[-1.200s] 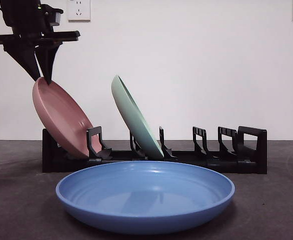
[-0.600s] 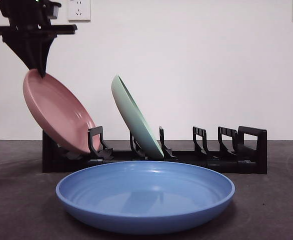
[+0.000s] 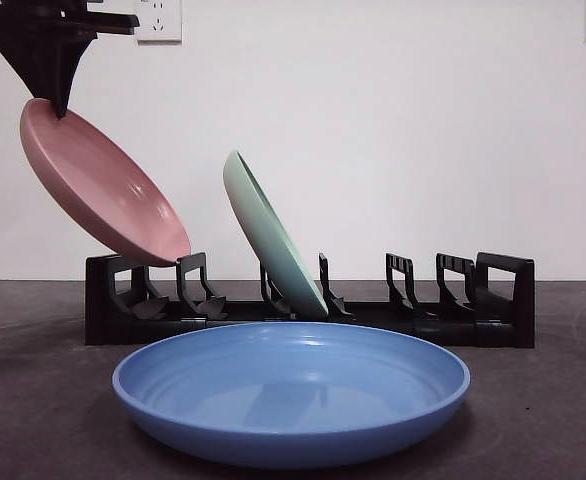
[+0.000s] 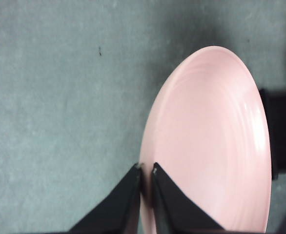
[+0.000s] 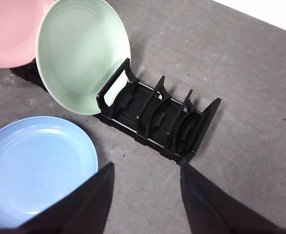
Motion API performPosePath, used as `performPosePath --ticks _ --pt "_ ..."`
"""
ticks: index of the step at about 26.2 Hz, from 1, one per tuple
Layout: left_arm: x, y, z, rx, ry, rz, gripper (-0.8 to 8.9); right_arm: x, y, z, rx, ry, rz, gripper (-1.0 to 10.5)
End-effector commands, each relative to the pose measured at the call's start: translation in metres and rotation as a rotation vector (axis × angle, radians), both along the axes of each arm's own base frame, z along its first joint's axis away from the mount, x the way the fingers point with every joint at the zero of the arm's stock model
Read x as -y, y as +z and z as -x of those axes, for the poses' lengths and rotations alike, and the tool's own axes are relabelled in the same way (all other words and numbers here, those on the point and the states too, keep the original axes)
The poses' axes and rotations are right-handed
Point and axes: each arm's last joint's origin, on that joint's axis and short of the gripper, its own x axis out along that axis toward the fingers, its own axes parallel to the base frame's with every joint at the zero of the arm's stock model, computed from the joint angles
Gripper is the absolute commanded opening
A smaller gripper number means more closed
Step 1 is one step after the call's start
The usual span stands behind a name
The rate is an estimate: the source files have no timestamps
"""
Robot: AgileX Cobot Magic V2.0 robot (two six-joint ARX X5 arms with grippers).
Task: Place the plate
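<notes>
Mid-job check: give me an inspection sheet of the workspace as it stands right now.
Surface: dark grey table, bare where visible.
Job's things: pink plate tilted, held by its upper rim, its lower edge above the end slot of the black rack. Green plate leans in a rack slot. Blue plate lies flat on the table in front of the rack.
Clutter: nothing seen.
Grippers: left gripper shut on the pink plate's rim, above the rack's end. Right gripper open, holding nothing, high above the table.
Cables: nothing seen.
Surroundings: white wall with two outlets, one near each top corner in the front view.
</notes>
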Motion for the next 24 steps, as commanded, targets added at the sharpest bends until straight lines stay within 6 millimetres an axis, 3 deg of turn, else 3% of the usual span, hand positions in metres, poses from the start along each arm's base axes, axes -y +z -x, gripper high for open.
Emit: performPosePath --ticks 1,12,24 --pt "0.001 0.01 0.002 0.02 -0.015 0.003 0.11 -0.001 0.004 0.0 0.016 0.009 0.0 2.2" --pt "-0.013 0.037 0.049 0.057 -0.061 0.023 0.11 0.0 0.003 0.001 -0.002 0.009 0.012 2.2" --pt "-0.034 -0.004 0.127 0.106 -0.12 0.222 0.11 0.001 0.001 0.002 -0.023 0.009 0.026 2.2"
